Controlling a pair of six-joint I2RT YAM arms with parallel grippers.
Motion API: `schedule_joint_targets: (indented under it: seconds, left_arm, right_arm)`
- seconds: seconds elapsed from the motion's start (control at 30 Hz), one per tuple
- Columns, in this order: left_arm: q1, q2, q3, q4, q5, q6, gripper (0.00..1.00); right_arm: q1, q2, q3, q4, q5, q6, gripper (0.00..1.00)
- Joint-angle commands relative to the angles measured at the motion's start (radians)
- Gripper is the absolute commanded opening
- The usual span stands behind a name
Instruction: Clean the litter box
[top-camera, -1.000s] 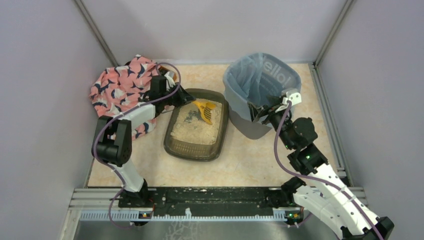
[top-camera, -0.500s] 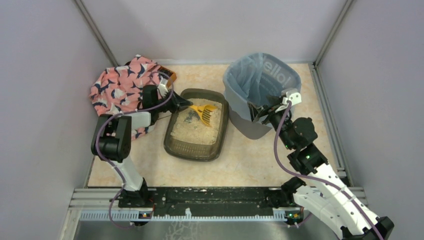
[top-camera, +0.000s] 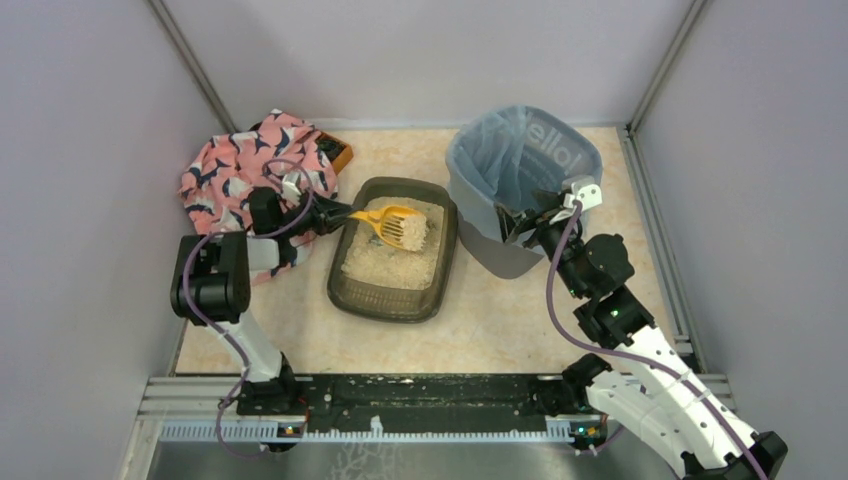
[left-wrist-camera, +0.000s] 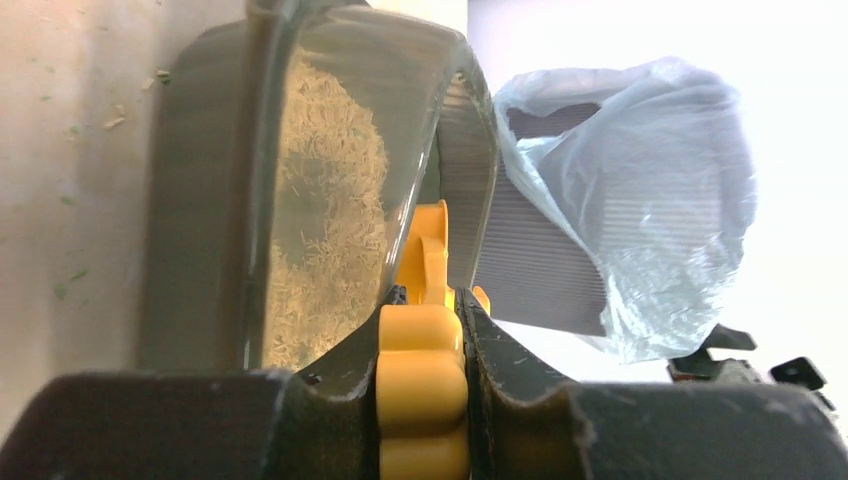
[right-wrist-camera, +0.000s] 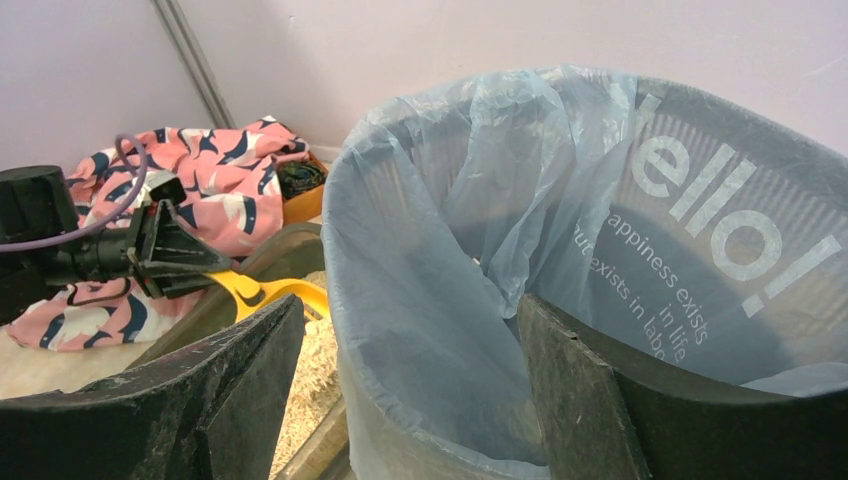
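Observation:
The litter box (top-camera: 392, 296) is a low dark tray of pale litter at mid-table; it also shows in the left wrist view (left-wrist-camera: 210, 200). My left gripper (top-camera: 335, 213) is shut on the handle of the yellow slotted scoop (top-camera: 397, 225), seen close up in the left wrist view (left-wrist-camera: 422, 390). The scoop is held about level over the box's far end, with litter heaped in it. My right gripper (top-camera: 522, 225) is open. Its jaws straddle the near rim of the grey bin (top-camera: 525, 150), one finger (right-wrist-camera: 240, 380) outside and one inside.
A pink patterned cloth (top-camera: 240, 170) lies bunched at the back left, over an orange-brown box (top-camera: 338, 153). The bin has a blue bag (right-wrist-camera: 480, 230) and stands just right of the litter box. Walls close in on three sides.
My left gripper has drawn back to the left and swung the scoop from tip-down in the litter to level, with litter on it. The right arm has not moved.

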Motion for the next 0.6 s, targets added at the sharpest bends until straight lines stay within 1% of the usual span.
schedule_joint_targets:
  seconds: [0.0,0.07,0.2,0.27,0.3,0.4,0.5,0.57]
  left_arm:
    - [0.071,-0.033,-0.036,0.145,0.03,-0.112,0.0]
    - [0.094,-0.035,-0.052,0.2,0.041,-0.158,0.0]
    - [0.106,-0.035,-0.106,0.404,0.065,-0.301,0.0]
    - [0.112,-0.039,-0.133,0.461,0.072,-0.348,0.0]
    - [0.111,-0.044,-0.141,0.453,0.059,-0.342,0.0]
    - [0.084,-0.062,-0.141,0.328,0.042,-0.26,0.0]
    - [0.114,-0.089,-0.2,0.386,0.045,-0.283,0.0]
    - [0.124,-0.104,-0.21,0.379,0.052,-0.282,0.0]
  right_arm:
    - [0.006,0.003,0.003,0.008,-0.004,0.007,0.78]
    - [0.007,0.004,0.003,0.007,-0.005,0.007,0.78]
    - [0.007,0.006,0.001,0.011,-0.007,0.008,0.78]
    - [0.007,0.008,0.001,0.011,-0.008,0.008,0.78]
    - [0.007,0.008,0.001,0.011,-0.008,0.008,0.78]
    - [0.007,0.013,-0.008,0.023,-0.01,0.011,0.78]
    - [0.007,0.021,0.001,0.017,-0.014,0.011,0.78]
    - [0.007,0.014,-0.001,0.016,-0.013,0.01,0.78]
